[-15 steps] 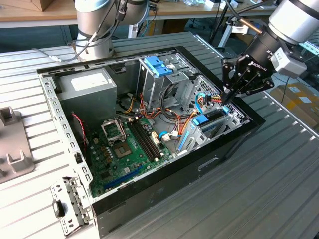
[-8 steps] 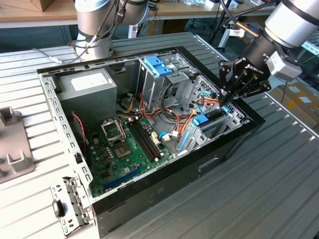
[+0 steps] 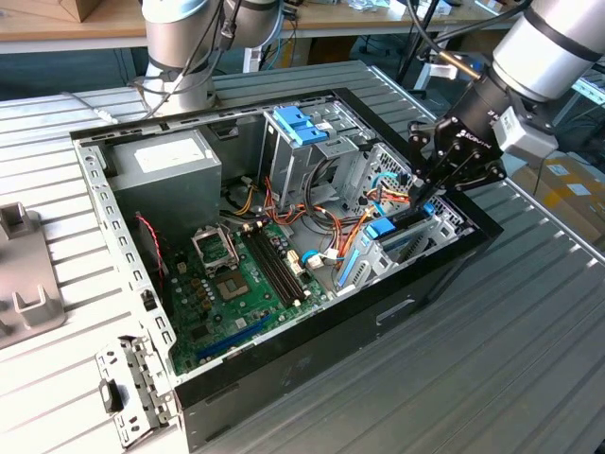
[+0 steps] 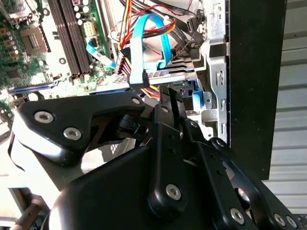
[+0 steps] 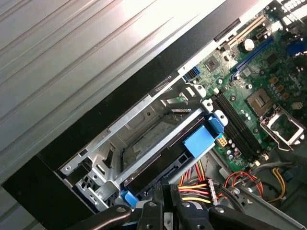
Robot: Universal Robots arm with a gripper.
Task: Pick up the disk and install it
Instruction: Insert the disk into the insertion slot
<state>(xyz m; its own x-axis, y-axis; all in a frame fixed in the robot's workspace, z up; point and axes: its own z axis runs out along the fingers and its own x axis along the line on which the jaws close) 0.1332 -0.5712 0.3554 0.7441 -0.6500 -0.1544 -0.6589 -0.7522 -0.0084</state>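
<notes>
My pincer (image 3: 422, 200) low inside open computer case (image 3: 312, 355), at drive bay corner. Disk (image 5: 165, 155) fills part of metal cage (image 5: 103, 143) beneath; empty bay beside it. Bundle of coloured cables (image 3: 354, 222) crowds side toward motherboard (image 3: 236, 284). Black case wall (image 5: 120, 103) hems far side. Above motherboard, open room. Ribbed desk (image 3: 492, 359) around case holds grey plastic fixture.

The black, bolted metal gripper (image 4: 165, 103) reached down among the parts inside the open computer case, its fingers close together with no gap visible between them. Just beyond its tips lay a flat light-blue ribbon cable (image 4: 144, 45) looped over red and yellow wires. The green motherboard (image 4: 33, 43) lay nearby. A bright blue plastic tab (image 4: 199, 99) sat beside the silver metal drive cage (image 4: 216, 72).
</notes>
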